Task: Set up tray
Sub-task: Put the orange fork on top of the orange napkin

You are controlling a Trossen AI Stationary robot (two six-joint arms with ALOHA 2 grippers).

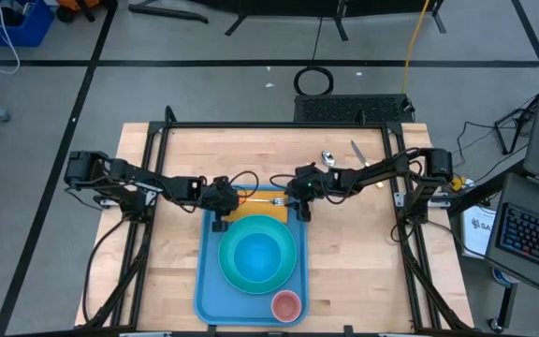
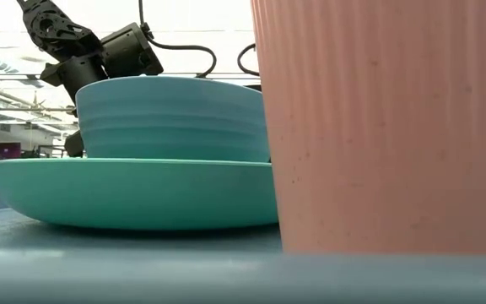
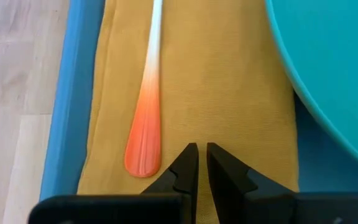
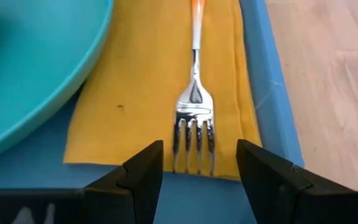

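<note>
From above, the tray (image 1: 211,292) is seen at the bench's near-middle edge. Past the clenched, empty left tool (image 3: 202,163), the fork (image 3: 148,118) is seen lying on the napkin (image 3: 229,93). The released right tool (image 4: 199,163) is best withdrawn straight upward.

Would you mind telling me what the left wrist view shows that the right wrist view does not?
Only the left wrist view shows the fork's orange handle end and the left end effector, its fingers nearly shut just beside that handle.

Only the right wrist view shows the fork's metal tines, the napkin's short edge, and the right end effector open astride the tines.

Both show the fork lying on the orange-yellow napkin, the turquoise plate's rim, the tray's raised blue rim and the wooden table.
</note>
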